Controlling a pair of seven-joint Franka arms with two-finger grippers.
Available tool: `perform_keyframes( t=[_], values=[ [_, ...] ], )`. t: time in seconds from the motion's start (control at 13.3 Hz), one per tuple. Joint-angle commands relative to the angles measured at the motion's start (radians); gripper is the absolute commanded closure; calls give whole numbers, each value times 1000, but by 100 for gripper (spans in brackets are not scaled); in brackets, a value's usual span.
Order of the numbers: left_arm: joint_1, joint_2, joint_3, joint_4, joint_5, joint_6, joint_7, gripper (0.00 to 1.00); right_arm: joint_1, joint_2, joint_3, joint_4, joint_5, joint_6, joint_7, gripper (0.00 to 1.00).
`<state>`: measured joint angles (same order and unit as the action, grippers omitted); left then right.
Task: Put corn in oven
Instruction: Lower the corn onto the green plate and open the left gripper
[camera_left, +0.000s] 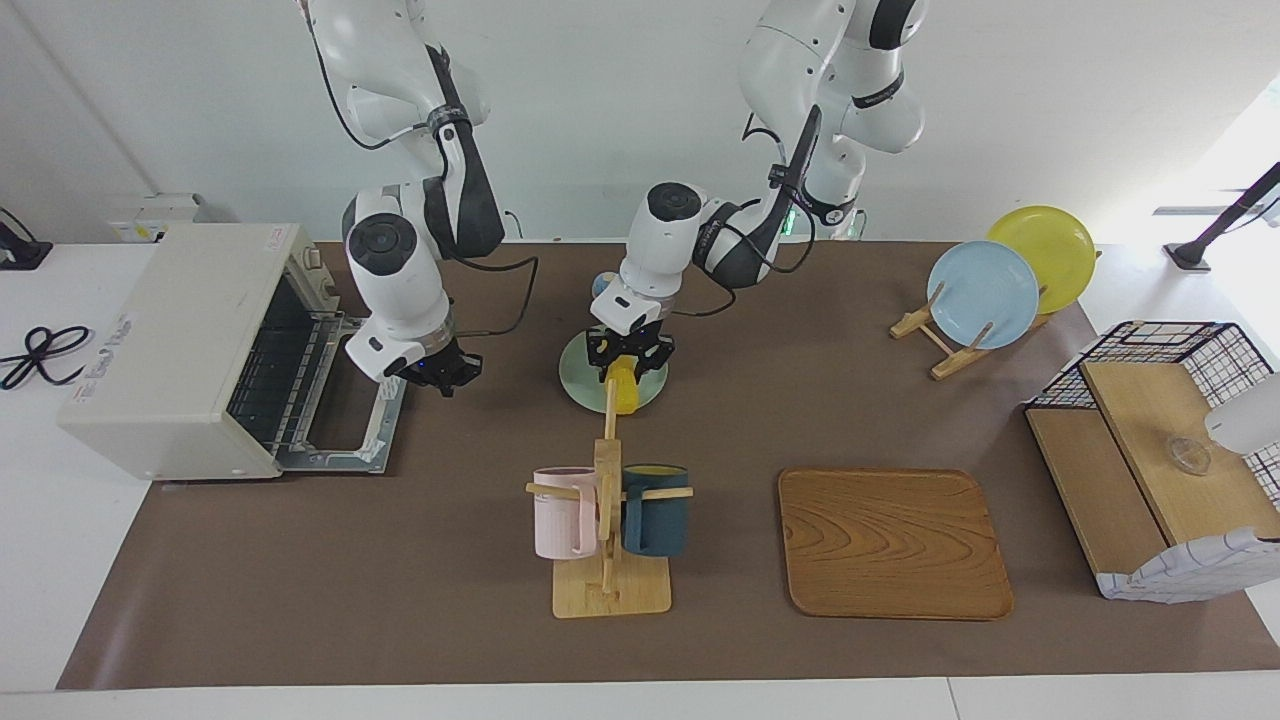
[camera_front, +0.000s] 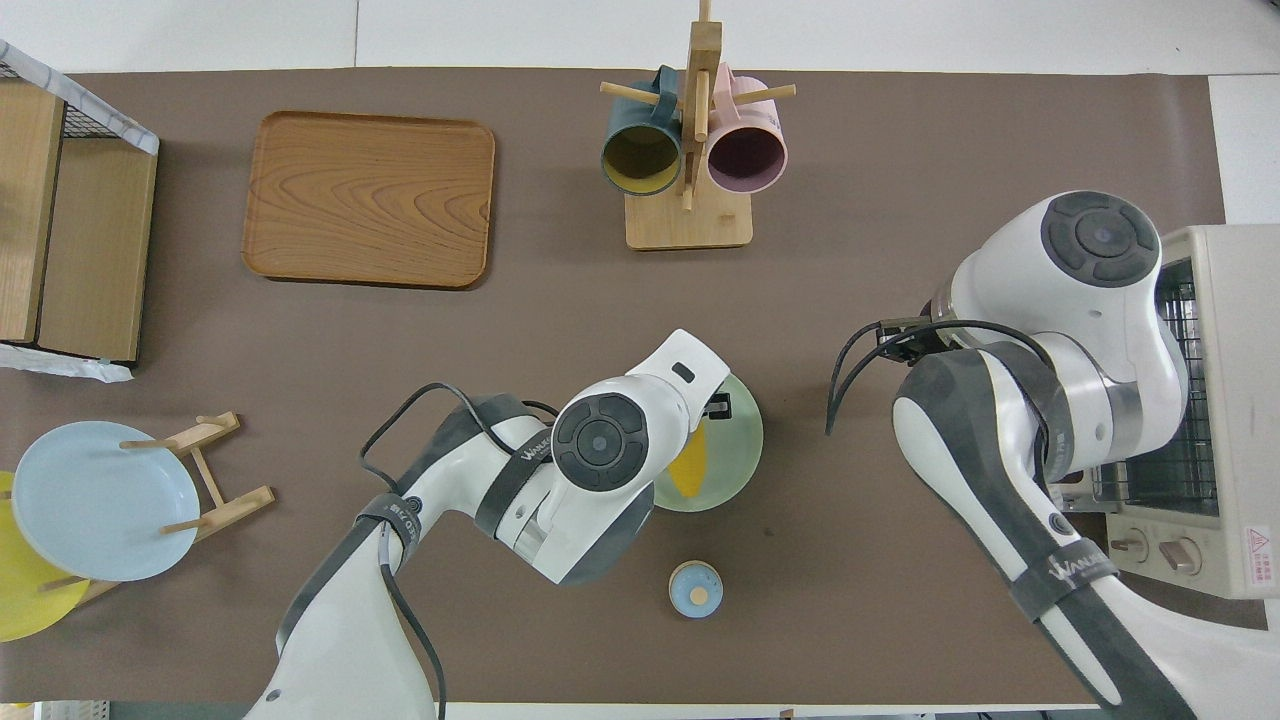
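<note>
The yellow corn (camera_left: 622, 390) hangs tilted, low over the pale green plate (camera_left: 580, 385), and my left gripper (camera_left: 627, 362) is shut on its upper end. From overhead the corn (camera_front: 692, 462) shows over the same plate (camera_front: 738, 450), partly under the left wrist. The off-white oven (camera_left: 170, 340) stands at the right arm's end of the table. Its door (camera_left: 345, 435) lies folded down and open, with the wire rack showing inside. My right gripper (camera_left: 440, 372) hovers just beside that door's edge, toward the table's middle, holding nothing.
A wooden mug rack (camera_left: 608, 520) with a pink and a dark blue mug stands farther from the robots than the green plate. A wooden tray (camera_left: 893, 542), a small blue bell (camera_front: 695, 588), a plate stand (camera_left: 985, 292) and a wire basket (camera_left: 1160, 450) are also on the table.
</note>
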<state>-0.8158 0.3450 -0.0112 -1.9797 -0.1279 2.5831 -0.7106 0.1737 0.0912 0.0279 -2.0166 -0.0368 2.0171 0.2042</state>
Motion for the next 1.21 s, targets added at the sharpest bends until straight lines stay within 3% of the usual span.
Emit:
perform_keyframes(
  t=[0.0,0.08,0.15,0.23,0.3,0.38,0.68,0.9,1.05,1.13],
  values=[
    [-11,-8,16,-11,-6,14,42,65,-2,-54,26,-1,87,-49,0,57],
    [-11,-9,16,-13,-6,9,49,53,-2,-60,26,2,110,-64,0,41],
    [-12,-9,16,-14,-6,6,51,46,0,-76,32,3,112,-75,-2,36],
    [-13,-9,16,-15,-6,3,51,46,0,-91,47,6,114,-92,0,36],
    [-14,-9,16,-13,-6,3,52,34,-2,-109,61,16,114,-118,0,36],
    [-14,-9,16,-13,-6,3,52,1,-2,-122,61,33,114,-156,1,36],
    [-2,-30,16,-10,-6,-56,56,0,-2,-209,61,52,114,-290,3,40],
    [61,-119,16,-2,-6,-190,92,0,-2,-217,61,50,114,-316,-9,40],
    [115,-182,14,8,-6,-302,137,0,-2,-217,61,50,114,-313,-28,26],
    [142,-214,14,12,-9,-343,151,0,0,-217,61,50,114,-308,-28,24]
  ],
)
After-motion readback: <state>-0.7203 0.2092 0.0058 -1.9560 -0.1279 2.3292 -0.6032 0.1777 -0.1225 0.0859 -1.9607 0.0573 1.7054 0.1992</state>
